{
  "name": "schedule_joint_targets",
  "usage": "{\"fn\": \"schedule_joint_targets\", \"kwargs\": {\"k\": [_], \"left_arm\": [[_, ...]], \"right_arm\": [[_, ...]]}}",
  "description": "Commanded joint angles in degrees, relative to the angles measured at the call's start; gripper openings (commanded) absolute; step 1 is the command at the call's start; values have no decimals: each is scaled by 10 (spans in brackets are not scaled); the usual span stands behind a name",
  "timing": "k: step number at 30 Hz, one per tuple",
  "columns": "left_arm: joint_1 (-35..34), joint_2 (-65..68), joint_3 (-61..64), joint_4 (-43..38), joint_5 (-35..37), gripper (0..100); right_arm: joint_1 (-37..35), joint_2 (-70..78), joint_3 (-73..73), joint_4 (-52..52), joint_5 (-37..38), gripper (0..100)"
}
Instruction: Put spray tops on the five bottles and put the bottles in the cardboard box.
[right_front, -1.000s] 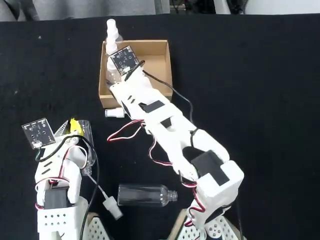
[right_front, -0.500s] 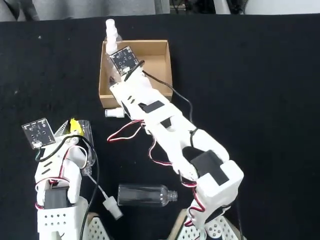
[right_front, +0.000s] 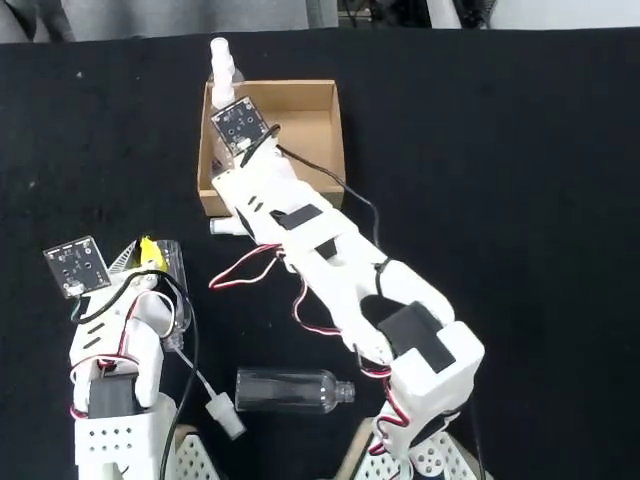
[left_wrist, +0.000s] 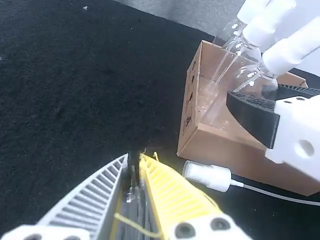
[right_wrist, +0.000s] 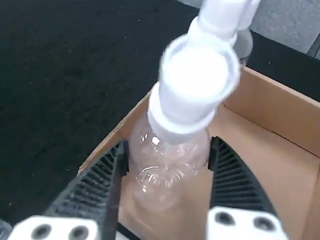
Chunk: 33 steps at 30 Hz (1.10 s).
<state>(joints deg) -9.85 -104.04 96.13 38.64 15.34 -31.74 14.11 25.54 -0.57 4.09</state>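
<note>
At the left of the black table we see the left gripper, its grey and yellow jaws shut above a clear bottle that runs back beneath them toward the wrist. Behind this gripper, down by its arm's base, a spray top with its tube lies loose on the table. Ahead of the same gripper and a little to its right, a second loose spray top lies on its side just beside the near wall of the cardboard box. Farther ahead, the right gripper hangs over the box's far corner on the left arm's side, part open around a capped bottle: a black jaw is on each side of the clear body, the white spray cap rises above the jaws, and the bottle's foot is down inside the box. Just beyond that gripper we make out another capped bottle standing in the same corner. Well behind the right gripper, between the two arm bases, an uncapped bottle lies flat, its neck turned toward the right arm
</note>
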Motion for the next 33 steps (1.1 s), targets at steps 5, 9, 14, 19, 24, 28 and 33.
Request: {"fn": "schedule_joint_targets", "kwargs": {"k": [5,9,14,19,24,28,33], "left_arm": [[-7,-6,13,3,4,30],[-7,-6,13,3,4,30],[-7,-6,13,3,4,30],[-7,-6,13,3,4,30],[-7,-6,13,3,3,30],[-7,-6,13,3,1,30],[-42,-6,13,-3,4,30]], "right_arm": [[-17,-9,-24,43,1,350],[-17,-10,-23,43,1,355],[-17,-28,-19,62,1,355],[-16,-95,-20,154,1,355],[-16,-135,-19,220,1,354],[-17,-152,-20,264,1,354],[-16,-186,-20,329,1,354]]}}
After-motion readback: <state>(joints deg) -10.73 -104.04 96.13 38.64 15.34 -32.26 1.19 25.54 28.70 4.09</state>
